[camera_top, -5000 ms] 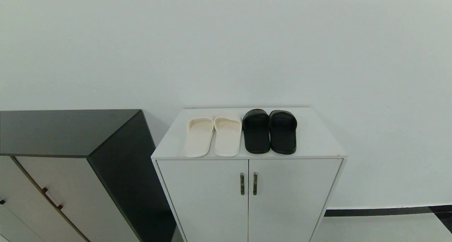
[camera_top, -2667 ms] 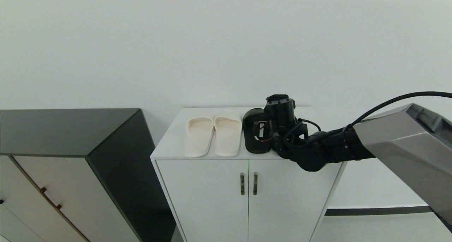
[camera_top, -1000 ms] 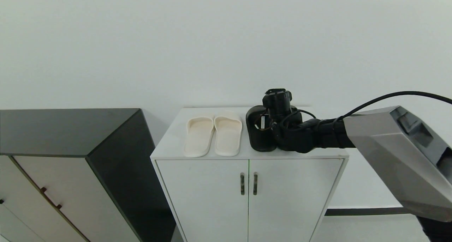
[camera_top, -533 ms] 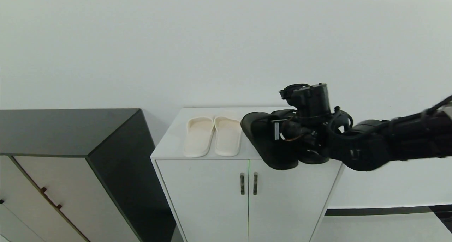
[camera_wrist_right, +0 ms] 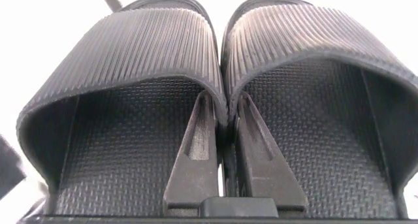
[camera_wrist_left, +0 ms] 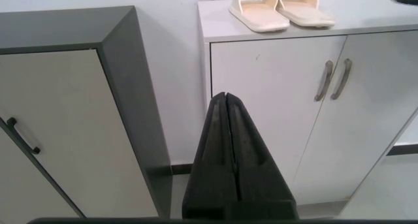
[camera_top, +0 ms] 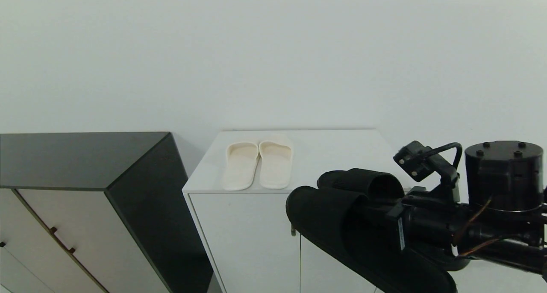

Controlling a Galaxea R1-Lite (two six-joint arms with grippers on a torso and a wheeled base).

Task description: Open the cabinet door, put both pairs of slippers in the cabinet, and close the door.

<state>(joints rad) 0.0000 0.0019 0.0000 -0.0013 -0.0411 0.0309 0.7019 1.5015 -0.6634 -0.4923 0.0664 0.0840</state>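
Black slippers [camera_top: 342,224], ribbed straps, dimpled footbeds: pair hangs before the white cabinet [camera_top: 337,154], half hiding its doors [camera_top: 248,241], inner sides pinched in right claw [camera_wrist_right: 223,106]; left claw [camera_wrist_left: 227,100] clenched empty.

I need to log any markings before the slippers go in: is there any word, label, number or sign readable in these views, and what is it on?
No text can be read in any view.
On the right gripper, a white label strip: too small to read.
No print shows on the black slippers, the cream slippers, the white cabinet or the dark cabinet.
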